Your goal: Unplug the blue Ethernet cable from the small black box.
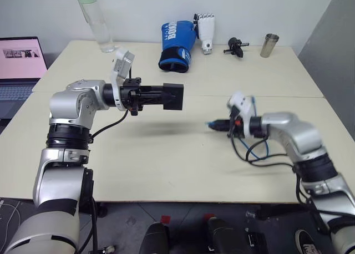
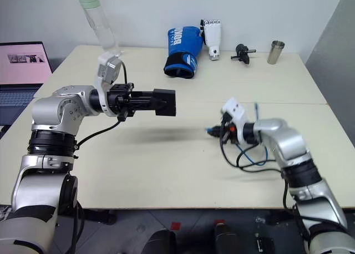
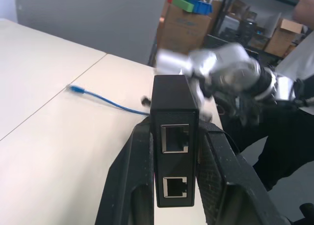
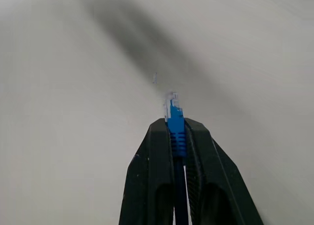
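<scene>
**Blue Ethernet cable out of the box, one in each hand**

The blue Ethernet cable (image 4: 175,124) is in your right gripper (image 1: 222,124), which is clamped tight on the boot just behind the plug. The clear tip pokes out past the fingertips, pointing down and toward the robot's left, close over the table (image 1: 166,165). The rest of the cord trails back under the right wrist in a loose loop on the tabletop; its far plug lies free on the surface.

The small black box (image 1: 173,96) is pinched between the left fingers (image 3: 127,181) of your left gripper (image 1: 166,96), held level in the air well above the table, port face turned back toward the left wrist. Both ports (image 3: 175,138) read empty in the left wrist view.

Gripping the box by its flat sides leaves the port edge clear, so the plug could come straight out. Box and plug are well apart now. I'd call the unplug done; what's left is to set both down.
</scene>
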`<control>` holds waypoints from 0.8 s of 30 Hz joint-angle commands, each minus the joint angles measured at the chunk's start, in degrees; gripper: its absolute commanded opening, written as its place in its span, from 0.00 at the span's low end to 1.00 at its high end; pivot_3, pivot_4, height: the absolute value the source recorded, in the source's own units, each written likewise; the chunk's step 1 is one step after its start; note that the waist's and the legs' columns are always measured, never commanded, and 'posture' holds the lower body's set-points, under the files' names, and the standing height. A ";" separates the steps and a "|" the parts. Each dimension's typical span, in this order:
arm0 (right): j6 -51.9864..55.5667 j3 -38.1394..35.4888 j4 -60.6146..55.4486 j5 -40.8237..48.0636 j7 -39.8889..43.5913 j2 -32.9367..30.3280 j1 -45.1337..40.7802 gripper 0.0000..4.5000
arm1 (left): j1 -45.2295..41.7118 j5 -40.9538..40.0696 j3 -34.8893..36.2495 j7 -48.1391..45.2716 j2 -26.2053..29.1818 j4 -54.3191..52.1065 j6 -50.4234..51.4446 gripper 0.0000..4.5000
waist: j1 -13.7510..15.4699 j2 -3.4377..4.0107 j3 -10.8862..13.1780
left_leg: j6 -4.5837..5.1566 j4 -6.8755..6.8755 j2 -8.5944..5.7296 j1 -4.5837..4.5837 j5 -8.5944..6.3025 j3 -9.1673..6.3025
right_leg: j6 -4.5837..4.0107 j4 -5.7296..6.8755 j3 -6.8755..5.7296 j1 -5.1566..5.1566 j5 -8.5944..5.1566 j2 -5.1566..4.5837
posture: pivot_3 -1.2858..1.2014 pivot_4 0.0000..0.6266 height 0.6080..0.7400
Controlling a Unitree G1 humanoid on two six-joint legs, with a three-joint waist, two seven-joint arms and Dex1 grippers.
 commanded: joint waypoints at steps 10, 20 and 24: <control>-5.79 -2.12 -0.54 -5.35 -5.19 3.16 4.85 0.35 | 0.20 -1.31 1.51 0.47 0.93 -2.94 0.91 0.18 | -0.04 -0.01 -0.01 | 0.00 0.02 0.00 0.11 0.00 0.01 | -0.05 0.14 0.01 0.03 -0.04 0.01 | 0.52 0.24 1.00; 5.51 -7.53 -11.81 4.08 2.52 -0.67 4.37 0.85 | 0.25 -1.07 1.82 0.72 1.11 -2.29 0.50 0.18 | -0.03 -0.01 -0.01 | 0.00 0.02 0.00 0.12 0.00 0.00 | -0.05 0.14 0.01 0.04 -0.04 0.02 | 0.52 0.24 1.00; 18.51 -15.05 -19.23 15.91 3.65 -1.38 1.61 0.99 | 0.44 -0.88 2.63 1.47 1.48 -1.61 -0.13 0.18 | -0.02 -0.01 -0.01 | 0.00 0.02 0.00 0.12 0.00 -0.02 | -0.05 0.15 0.00 0.04 -0.04 0.02 | 0.52 0.24 1.00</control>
